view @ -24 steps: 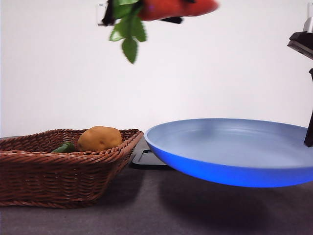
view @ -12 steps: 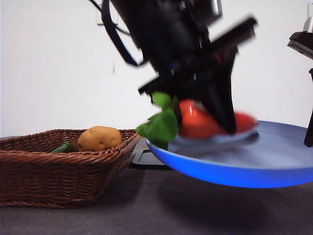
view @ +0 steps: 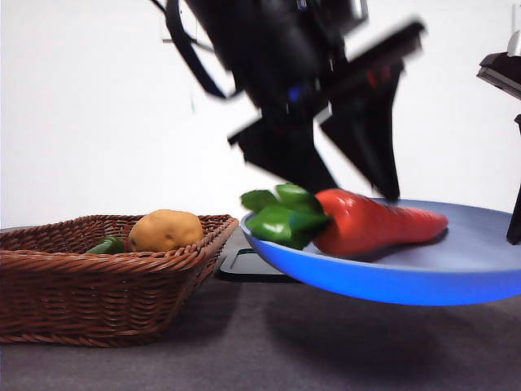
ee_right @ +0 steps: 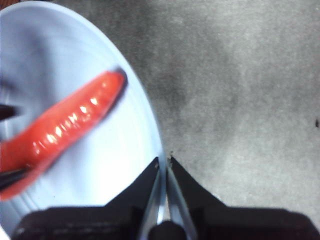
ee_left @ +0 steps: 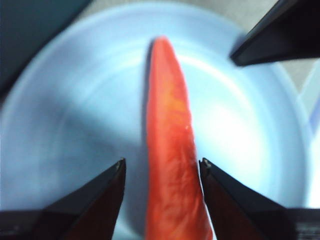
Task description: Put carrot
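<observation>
The carrot (view: 374, 228) lies on its side in the blue plate (view: 391, 287), its green leaves (view: 281, 216) hanging over the plate's left rim. My left gripper (view: 358, 191) hovers just above it, blurred. In the left wrist view its jaws stand open on either side of the carrot (ee_left: 170, 125), not touching it, over the plate (ee_left: 60, 115). My right gripper (ee_right: 164, 160) is shut on the plate's rim (ee_right: 150, 150) and holds the plate above the table. The carrot (ee_right: 70, 125) shows there too.
A brown wicker basket (view: 81, 285) stands at the left with a yellow-brown potato (view: 165, 230) and a small green vegetable (view: 106, 244) in it. A flat black object (view: 244, 265) lies on the dark table between basket and plate.
My left gripper came down from above with the carrot, laid it in the plate and opened. The jaws now stand a little above the carrot. The plate has not moved.
</observation>
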